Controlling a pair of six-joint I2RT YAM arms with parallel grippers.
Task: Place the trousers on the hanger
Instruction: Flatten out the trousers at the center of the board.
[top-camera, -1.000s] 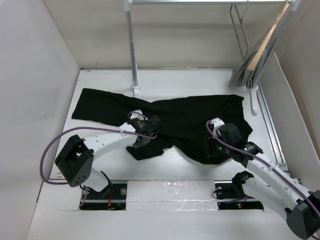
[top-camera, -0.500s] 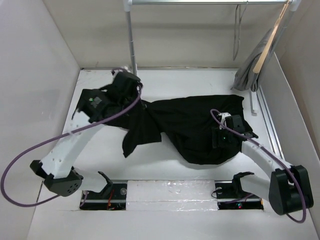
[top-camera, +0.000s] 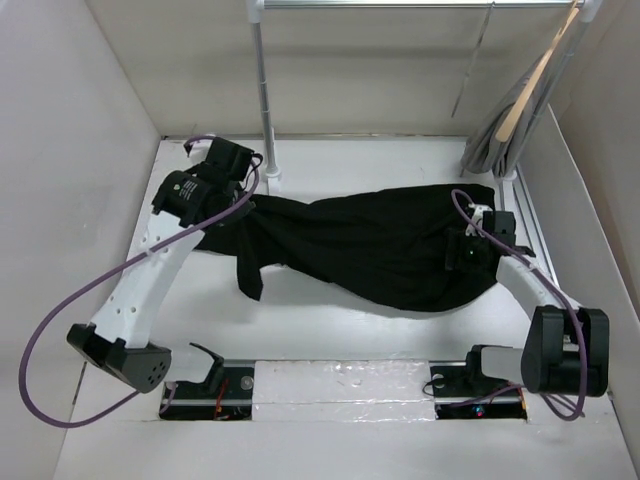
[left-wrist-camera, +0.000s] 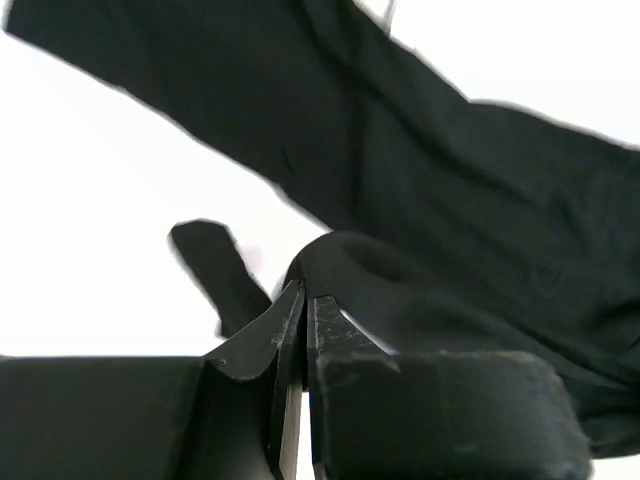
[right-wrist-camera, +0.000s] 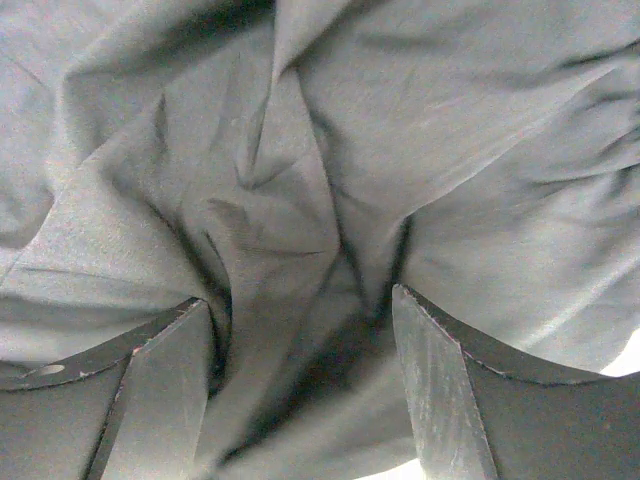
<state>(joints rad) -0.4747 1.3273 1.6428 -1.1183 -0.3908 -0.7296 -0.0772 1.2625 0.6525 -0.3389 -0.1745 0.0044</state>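
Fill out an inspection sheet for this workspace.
Surface: white table, black cloth lying across it.
Job's things: trousers spread out, one end pinched at far left; hanger hangs bare at the back right.
Clutter: wooden hanger carrying a grey garment.
Grippers: left gripper shut on the trousers; right gripper open, astride a fold.
Cables: purple cable loops wide off the left arm; another follows the right arm.
Surroundings: white walls; rail post at the back.

White arms (top-camera: 150, 275) with black joints (top-camera: 122, 356), purple cables (top-camera: 22, 380) and scuffed black jaws.
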